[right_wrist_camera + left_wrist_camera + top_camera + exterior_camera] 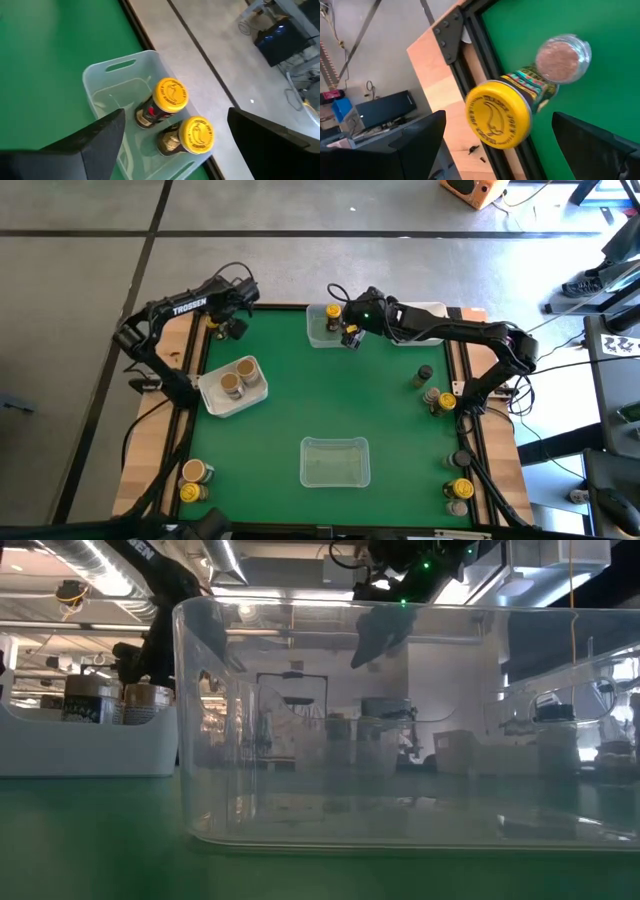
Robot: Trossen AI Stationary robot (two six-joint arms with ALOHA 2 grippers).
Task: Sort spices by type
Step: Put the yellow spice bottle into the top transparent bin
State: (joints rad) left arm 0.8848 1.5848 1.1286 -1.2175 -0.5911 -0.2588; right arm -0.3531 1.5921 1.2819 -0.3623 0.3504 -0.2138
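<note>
At the table's far left corner a yellow-lidded spice jar (497, 115) and a pinkish-brown-lidded jar (563, 58) stand side by side on the green mat's edge. My left gripper (505, 150) hovers open above them, its fingers on either side of the yellow lid without touching it. My right gripper (170, 145) is open above the clear far tub (102, 80), where two yellow-lidded jars (171, 95) (197, 134) stand upright. In the high view the left gripper (228, 328) and right gripper (350, 335) are both at the far edge.
A white tub (210, 398) with two tan-lidded jars sits at the left. A clear tub (335, 462) stands near the front, a white tub (430, 315) at far right. Loose jars wait at the right edge (437, 395), near right (461, 490) and near left (193, 480).
</note>
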